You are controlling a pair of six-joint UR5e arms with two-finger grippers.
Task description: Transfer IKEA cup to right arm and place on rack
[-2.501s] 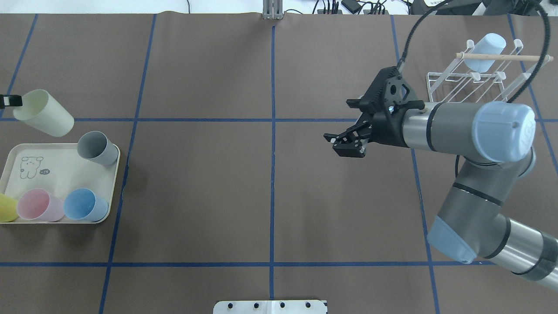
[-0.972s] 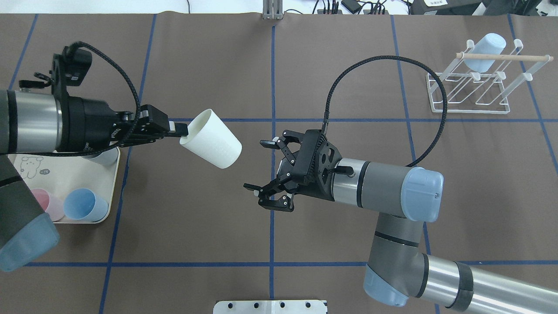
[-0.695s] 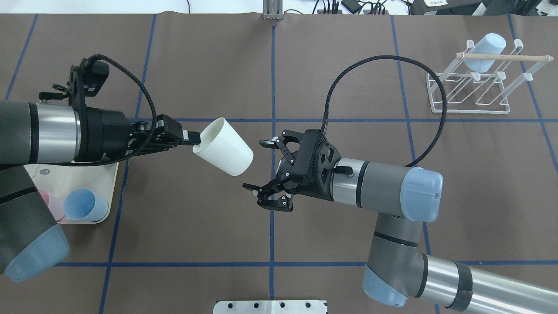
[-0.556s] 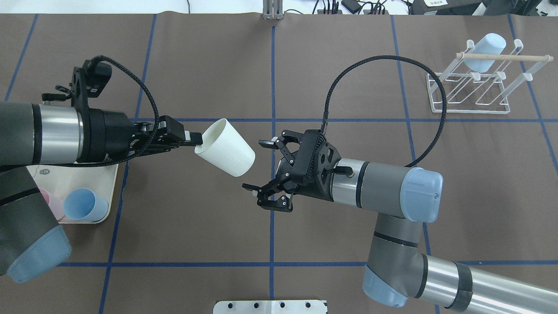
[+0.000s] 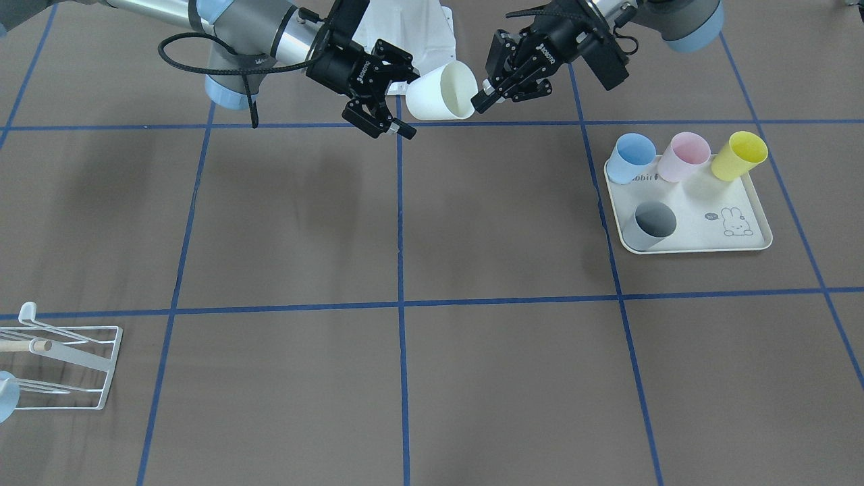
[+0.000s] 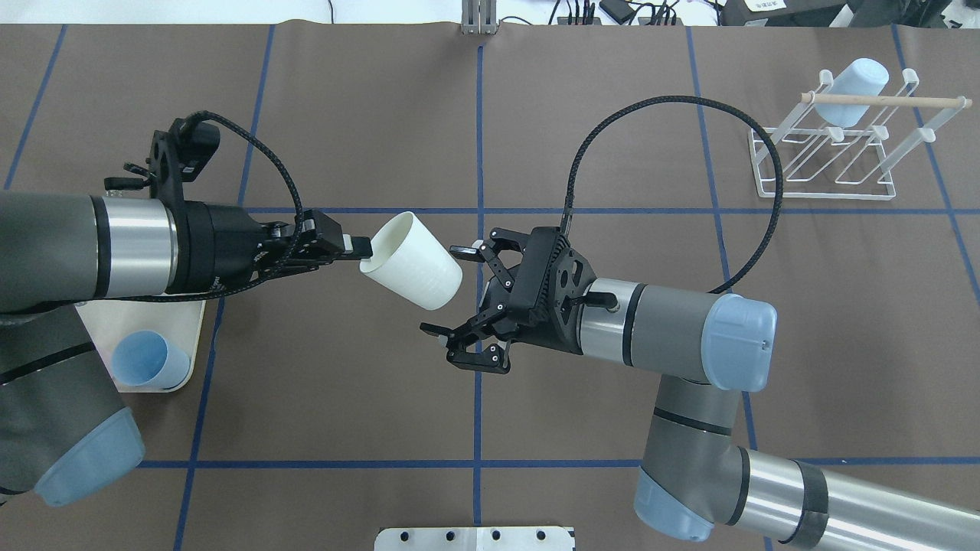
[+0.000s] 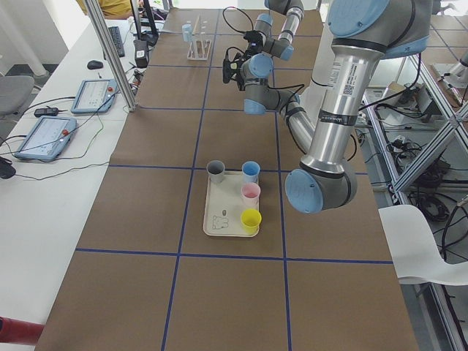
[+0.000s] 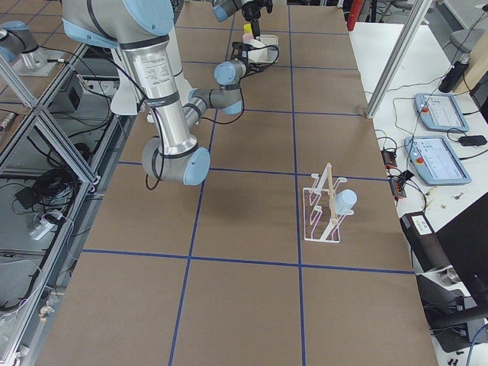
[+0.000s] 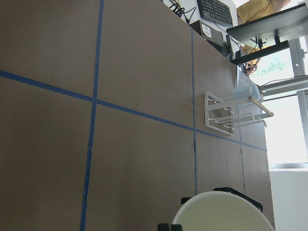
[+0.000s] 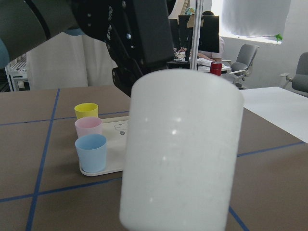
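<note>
Cup (image 6: 413,260): white, off the table, tilted, centre-left of overhead view, mouth toward frame left, base toward frame right. L gripper (image 6: 356,246): narrow, clamped on cup rim. R gripper (image 6: 442,289): spread wide, one finger above & one below the cup base in overhead view; contact w/ cup can't be told. R wrist view: cup side fills frame centre. Rack (image 6: 823,164): upper right of overhead view, well apart from both arms; 1 pale cup (image 6: 850,92) tilted on it at the dowel. Tray (image 5: 702,223): right of front view, 4 cups on it: blue (image 5: 633,155), pink (image 5: 682,155), yellow (image 5: 739,155) along upper edge, grey (image 5: 649,226) lower left. Table (image 5: 405,378): brown, blue tape grid
</note>
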